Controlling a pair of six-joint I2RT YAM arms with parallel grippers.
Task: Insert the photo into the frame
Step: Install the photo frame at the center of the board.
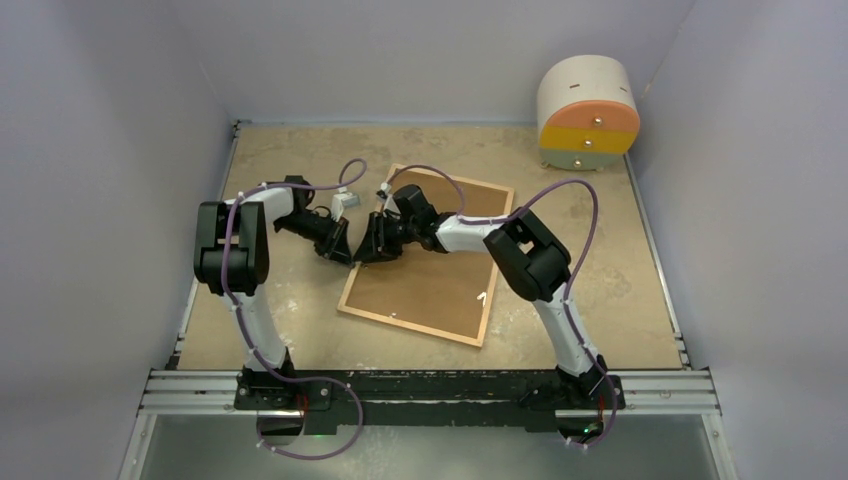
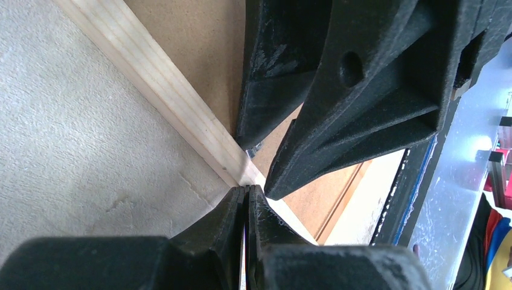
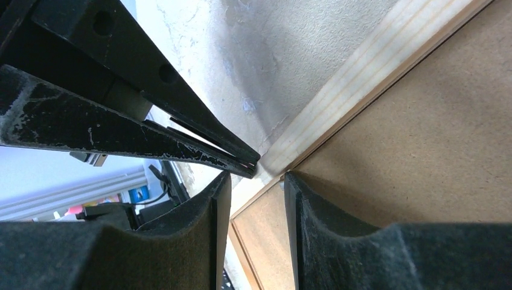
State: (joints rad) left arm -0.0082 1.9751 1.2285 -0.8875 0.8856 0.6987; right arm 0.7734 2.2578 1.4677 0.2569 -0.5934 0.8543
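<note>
The frame (image 1: 420,328) is lying flat and slanted on the table (image 1: 600,260), with the brown backing panel (image 1: 420,285) sitting inside it. I am meeting it at its left rail with both grippers, tip to tip. My left gripper (image 2: 246,190) is pressing its fingers all but together at the rail's outer edge. My right gripper (image 3: 256,178) is hovering, narrowly parted, over the inner edge.

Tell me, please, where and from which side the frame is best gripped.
Probably the thin moulding of the frame at its left edge, from above, pinched across its width: it lies flat on the table, and the brown backing panel fills its middle.
</note>
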